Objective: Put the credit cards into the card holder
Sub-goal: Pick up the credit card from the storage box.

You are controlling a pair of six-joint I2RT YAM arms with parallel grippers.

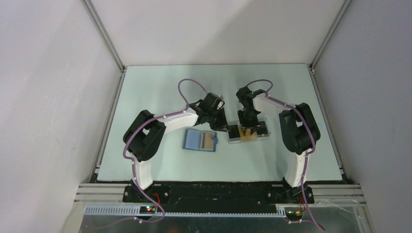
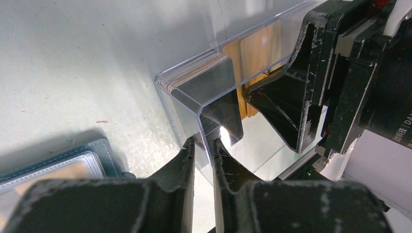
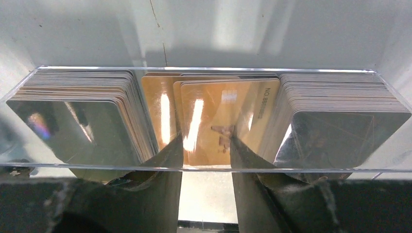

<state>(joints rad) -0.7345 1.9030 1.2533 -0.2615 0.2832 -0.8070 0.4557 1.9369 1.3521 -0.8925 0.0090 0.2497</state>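
Closest to its wrist camera, the right gripper point(image 3: 204, 141) holds its fingers spread over the top yellow-orange credit card point(image 3: 218, 111) in the clear tray's point(image 3: 204, 69) middle compartment, nothing pinched between them; dark card stacks point(image 3: 77, 116) fill the compartments on either side; the left gripper point(image 2: 201, 144) is clenched on the tray's corner wall; the card holder point(image 1: 199, 141) lies open on the table point(image 1: 160, 97), just left of the tray, with an orange card in its right pocket.

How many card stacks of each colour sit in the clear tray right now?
Dark card stacks: 2
Orange card stack: 1
Total in the clear tray: 3
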